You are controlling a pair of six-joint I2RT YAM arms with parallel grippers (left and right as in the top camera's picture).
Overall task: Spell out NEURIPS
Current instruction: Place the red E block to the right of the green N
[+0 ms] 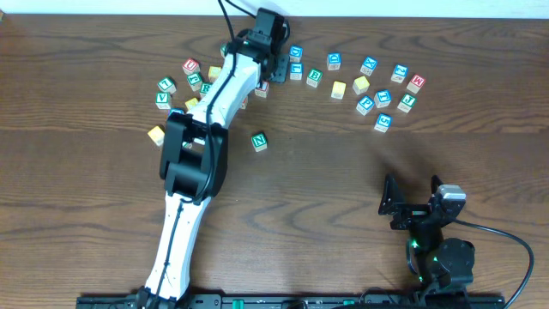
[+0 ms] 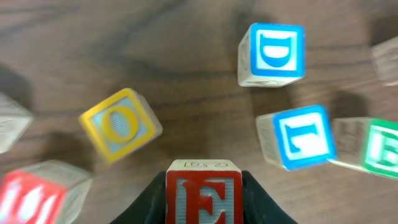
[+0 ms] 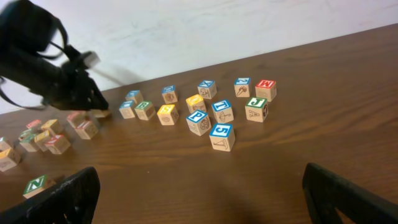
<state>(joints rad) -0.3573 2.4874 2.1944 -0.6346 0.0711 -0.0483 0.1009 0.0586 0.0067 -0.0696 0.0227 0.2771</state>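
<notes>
where the left arm stretches far out over the counter [image 1: 326, 197], a loose bunch of cubes lies to the left of its gripper, a green-framed cube [image 1: 190, 65] farthest out and a yellow-topped cube [image 1: 156, 133] closest to the robot's side. the left gripper [image 2: 204, 180] is clenched on the red e cube [image 2: 204, 198], with a dark finger [image 2: 152, 199] tight against each side and the letter facing the wrist camera. ahead of it and to its left sits a yellow o cube [image 2: 121, 124], turned askew. ahead to its right stands a blue d cube [image 2: 272, 55], and closer in is a blue l cube [image 2: 305, 138] with a blurred green-framed cube [image 2: 373, 146] just beside it. the green n cube [image 1: 259, 141] lies alone, well back from that gripper toward the robot. further right, an arc of cubes runs away from the left gripper, the blue p cube [image 3: 198, 121] among them. the right gripper [image 1: 412, 193] sits released near the robot's edge, its fingers spread wide, and that arc lies well ahead of it.
</notes>
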